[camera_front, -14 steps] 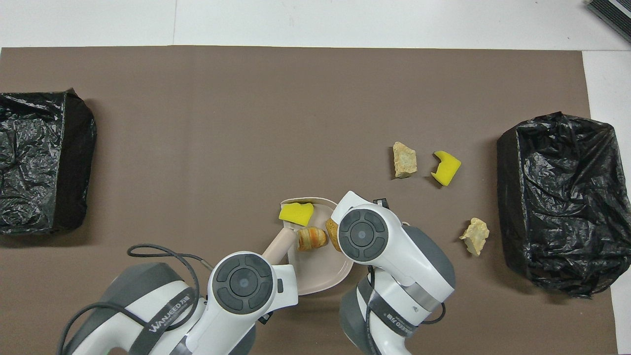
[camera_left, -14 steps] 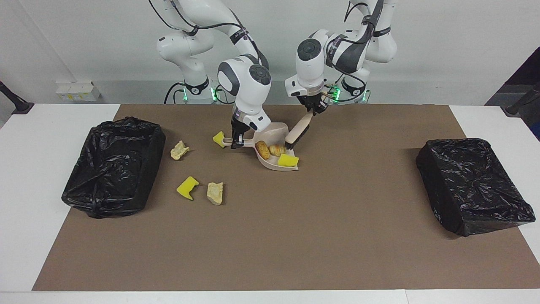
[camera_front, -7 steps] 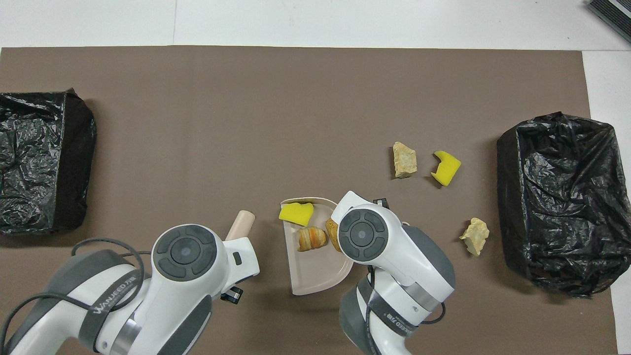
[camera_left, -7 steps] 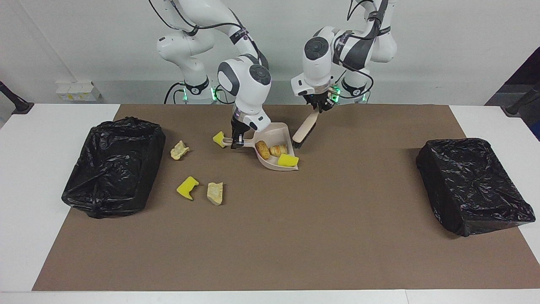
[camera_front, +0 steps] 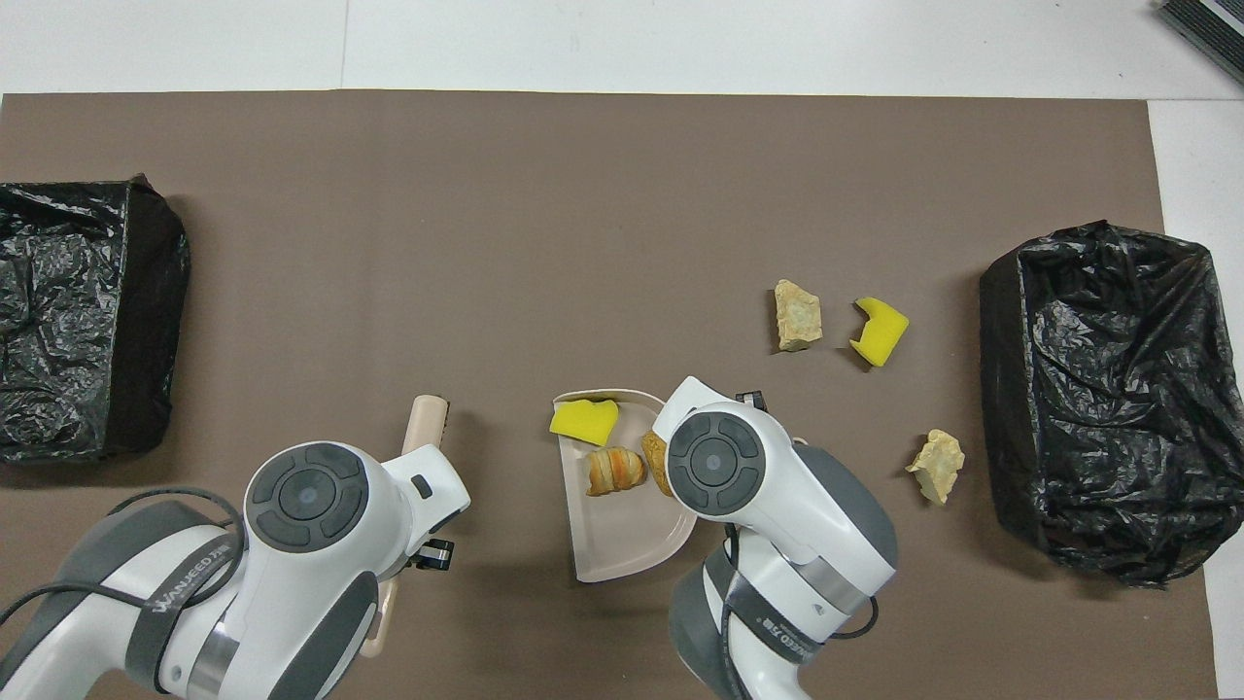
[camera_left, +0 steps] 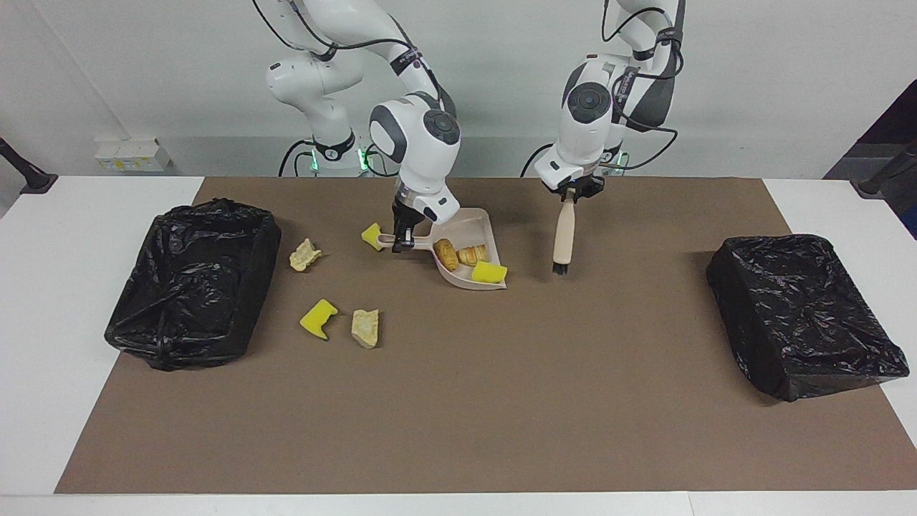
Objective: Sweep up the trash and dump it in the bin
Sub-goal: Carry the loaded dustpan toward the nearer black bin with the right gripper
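My right pincer (camera_left: 402, 244) is closed on the handle of the dustpan (camera_left: 469, 252), which rests on the tabletop (camera_left: 458, 401) with its handle pointing toward the right arm's end and its open mouth facing the left arm's end. Three pieces of trash sit in the pan: a yellow sponge bit (camera_left: 489, 272) at the lip and two bread-like pieces (camera_left: 458, 254) nearer the handle. My left pincer (camera_left: 571, 192) is clamped on the top of the brush (camera_left: 563, 235), which is held nearly level, its head pointing away from the robots, just beside the pan on the left arm's end. Four scraps lie loose on the brown mat: a second yellow bit (camera_left: 372, 236) touching or just beside the pan's handle, a beige chunk (camera_left: 305, 254) near the open bin (camera_left: 192, 283), and a yellow piece (camera_left: 318, 318) next to another beige chunk (camera_left: 365, 327), farther from the robots. What the next move turns on, I judge, is that the open bin lies off the handle end, so my right arm is the nearer one and can carry the pan that way and tip it. The other bin (camera_left: 806, 312) sits well apart toward the left arm's end.
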Motion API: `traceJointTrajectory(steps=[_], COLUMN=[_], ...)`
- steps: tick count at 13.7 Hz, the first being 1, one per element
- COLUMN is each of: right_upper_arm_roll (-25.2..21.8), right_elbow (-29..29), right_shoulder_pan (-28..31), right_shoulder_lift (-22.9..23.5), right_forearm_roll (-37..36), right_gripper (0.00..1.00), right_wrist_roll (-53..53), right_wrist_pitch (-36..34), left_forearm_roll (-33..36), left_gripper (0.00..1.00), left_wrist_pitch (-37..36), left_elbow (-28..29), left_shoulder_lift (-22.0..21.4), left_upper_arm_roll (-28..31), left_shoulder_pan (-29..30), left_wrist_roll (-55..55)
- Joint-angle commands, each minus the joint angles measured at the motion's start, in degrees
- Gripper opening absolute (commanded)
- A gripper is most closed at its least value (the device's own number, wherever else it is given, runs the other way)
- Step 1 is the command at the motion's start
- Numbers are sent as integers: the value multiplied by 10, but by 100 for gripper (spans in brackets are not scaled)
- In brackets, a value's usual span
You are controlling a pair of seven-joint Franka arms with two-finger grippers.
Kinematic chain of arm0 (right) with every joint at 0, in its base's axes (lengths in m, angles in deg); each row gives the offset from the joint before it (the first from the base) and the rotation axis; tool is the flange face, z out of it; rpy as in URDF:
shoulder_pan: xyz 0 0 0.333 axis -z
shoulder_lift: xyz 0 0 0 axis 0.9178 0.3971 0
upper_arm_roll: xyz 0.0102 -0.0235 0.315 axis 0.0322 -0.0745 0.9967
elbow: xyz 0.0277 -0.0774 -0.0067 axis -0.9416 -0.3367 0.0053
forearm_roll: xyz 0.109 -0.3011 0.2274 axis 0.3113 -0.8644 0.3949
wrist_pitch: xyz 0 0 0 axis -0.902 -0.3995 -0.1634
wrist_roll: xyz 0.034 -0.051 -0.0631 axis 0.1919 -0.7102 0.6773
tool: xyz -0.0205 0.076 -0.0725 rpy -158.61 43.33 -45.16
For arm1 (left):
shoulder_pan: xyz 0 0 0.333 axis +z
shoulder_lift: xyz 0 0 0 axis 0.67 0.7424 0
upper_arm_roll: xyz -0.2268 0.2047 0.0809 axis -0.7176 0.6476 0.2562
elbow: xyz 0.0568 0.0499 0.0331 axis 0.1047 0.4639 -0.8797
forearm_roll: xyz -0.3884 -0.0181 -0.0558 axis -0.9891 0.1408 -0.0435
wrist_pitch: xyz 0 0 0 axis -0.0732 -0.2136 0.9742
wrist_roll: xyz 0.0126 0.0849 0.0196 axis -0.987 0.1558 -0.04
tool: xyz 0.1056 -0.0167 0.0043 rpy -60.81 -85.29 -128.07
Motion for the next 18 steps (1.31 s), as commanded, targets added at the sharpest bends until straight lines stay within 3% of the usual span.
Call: traceJointTrajectory(steps=[1,5,10,12,18], right_upper_arm_roll=[3,3,3,4,2], right_elbow=[1,1,1,0,23], right_shoulder_pan=[8,8,13,29,90], right_shoulder_lift=[4,4,5,5,-6], right_forearm_roll=[-3,-3,-3,2,130], right_gripper=[0,0,0,0,0], right_wrist_roll=[16,16,20,22,112], right_wrist_pitch=[7,8,9,54,84], left_forearm_roll=[-8,-8,-14,-22,-59], left_gripper=[0,0,0,0,0], left_wrist_pitch=[34,96,111,112,126], left_elbow=[46,102,101,101,94], left_shoulder_lift=[-41,-66,-61,-60,-51], left_upper_arm_roll=[-6,-8,-9,-8,-8], left_shoulder_pan=[7,-3,-14,-21,-33], left_wrist_roll=[25,59,60,60,60])
